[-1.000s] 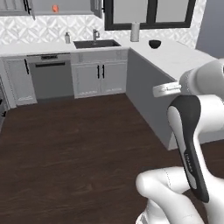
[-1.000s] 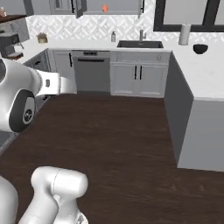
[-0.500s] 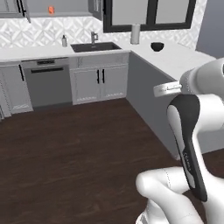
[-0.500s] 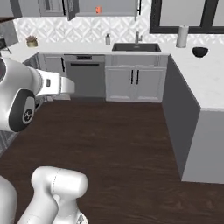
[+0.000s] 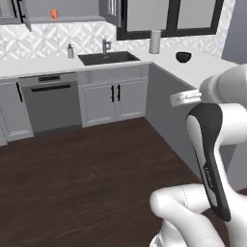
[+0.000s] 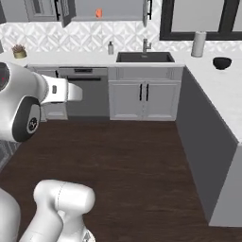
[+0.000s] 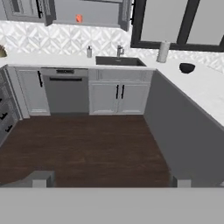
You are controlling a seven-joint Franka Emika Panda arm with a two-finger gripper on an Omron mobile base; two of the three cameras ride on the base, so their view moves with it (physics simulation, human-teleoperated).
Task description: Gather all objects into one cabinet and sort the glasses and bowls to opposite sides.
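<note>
An orange cup (image 7: 78,18), a small plain cylinder, stood upright on the flat grey shelf of the open wall cabinet (image 7: 96,13), at eleven o'clock from the gripper (image 7: 111,181). The round dark bowl (image 7: 187,68) sat on the white counter (image 7: 205,89) at one o'clock. The jaws were spread wide, holding nothing, well apart from both.

The cabinet (image 6: 105,9) is cut off (top edge), its cup (image 6: 99,13) tiny.
</note>
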